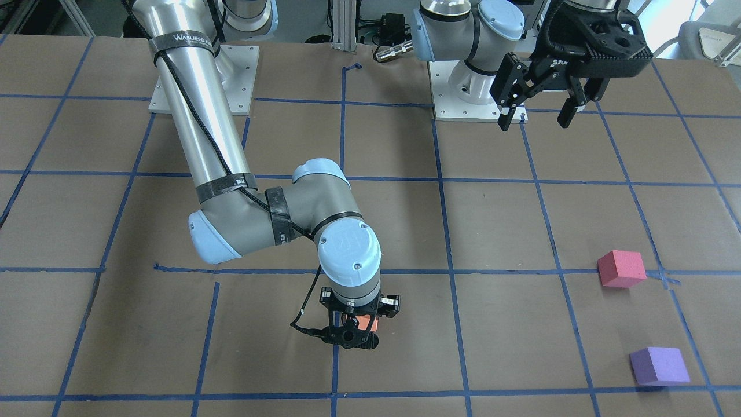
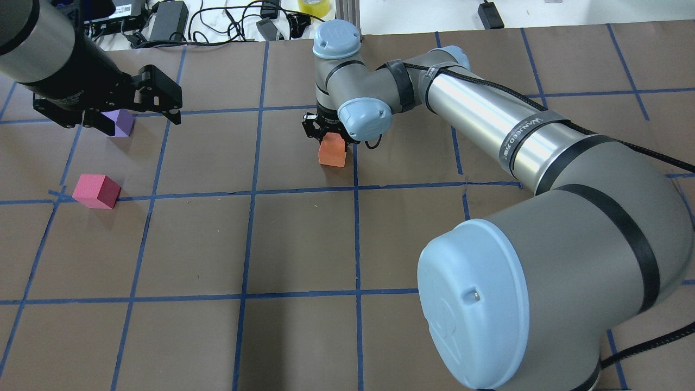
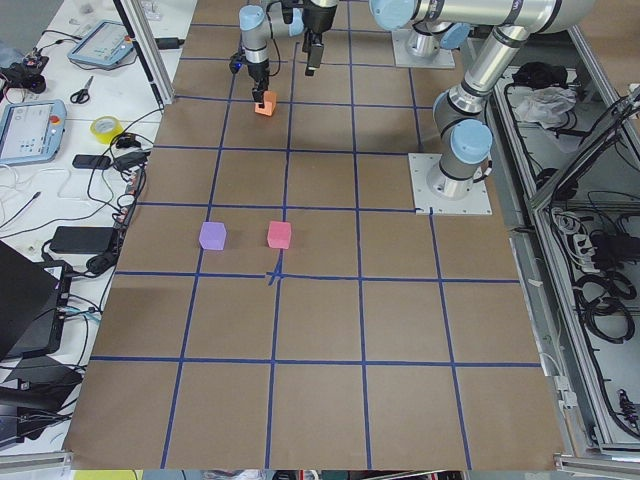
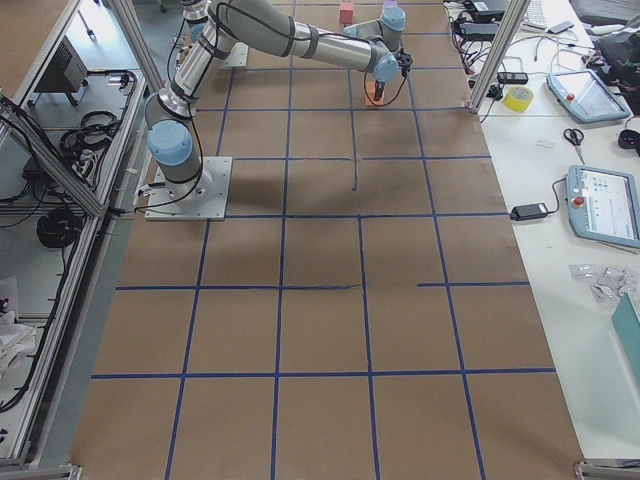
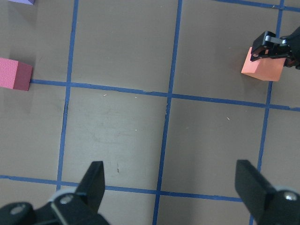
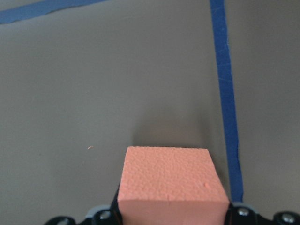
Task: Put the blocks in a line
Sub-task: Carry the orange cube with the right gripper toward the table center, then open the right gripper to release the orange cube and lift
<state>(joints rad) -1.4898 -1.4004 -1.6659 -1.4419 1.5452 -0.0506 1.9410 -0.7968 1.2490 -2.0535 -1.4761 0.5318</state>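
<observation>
My right gripper [image 1: 354, 331] is shut on the orange block [image 1: 366, 323], low over the table beside a blue tape line. The block fills the bottom of the right wrist view [image 6: 171, 180] between the fingers [image 6: 241, 213]. It also shows in the overhead view [image 2: 332, 152]. My left gripper [image 1: 535, 119] is open and empty, raised above the table, its fingers [image 5: 96, 180] wide apart. The pinkish-red block [image 1: 621, 269] and the purple block [image 1: 659, 365] sit apart on the table on my left side. In the overhead view the left gripper [image 2: 108, 111] partly hides the purple block [image 2: 124, 124].
The brown table [image 2: 304, 244] is marked in squares by blue tape. The arm base plates [image 1: 480, 110] stand at the robot's edge. Cables, power bricks and a tape roll [image 2: 314, 5] lie beyond the table's far edge.
</observation>
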